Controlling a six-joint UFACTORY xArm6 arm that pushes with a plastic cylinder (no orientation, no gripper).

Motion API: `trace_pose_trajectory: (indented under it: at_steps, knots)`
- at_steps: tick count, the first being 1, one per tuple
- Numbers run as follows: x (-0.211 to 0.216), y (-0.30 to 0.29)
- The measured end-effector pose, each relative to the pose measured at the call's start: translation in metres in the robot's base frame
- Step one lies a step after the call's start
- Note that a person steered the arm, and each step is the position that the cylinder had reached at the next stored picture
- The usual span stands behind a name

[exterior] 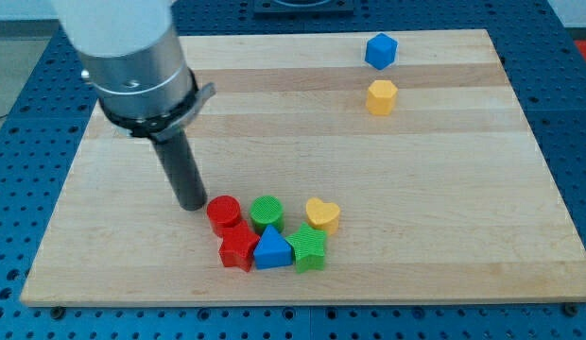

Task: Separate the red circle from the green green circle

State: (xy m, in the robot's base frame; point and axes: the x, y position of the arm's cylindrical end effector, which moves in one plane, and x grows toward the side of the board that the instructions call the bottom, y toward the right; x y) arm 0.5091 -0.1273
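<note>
Nearest the view's bottom sit a red block [238, 250], a blue triangle [271, 250] and a green block [309, 250]. Just behind them, the red circle [224, 214] is almost touching the green circle [267, 212], so the separation looks not done. My tip [192, 204], a bare rod holding nothing, stands just left of the red circle.

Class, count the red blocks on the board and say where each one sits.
2. The red circle sits just right of my tip, beside the green circle. The other red block lies directly below it, left of the blue triangle. None seem hidden.
</note>
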Motion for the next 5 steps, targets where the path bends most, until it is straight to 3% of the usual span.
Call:
trace_pose_trajectory:
  at_steps: [2, 3, 5]
  knots:
    - [-0.001, 0.003]
    - [-0.022, 0.033]
    - [-0.066, 0.217]
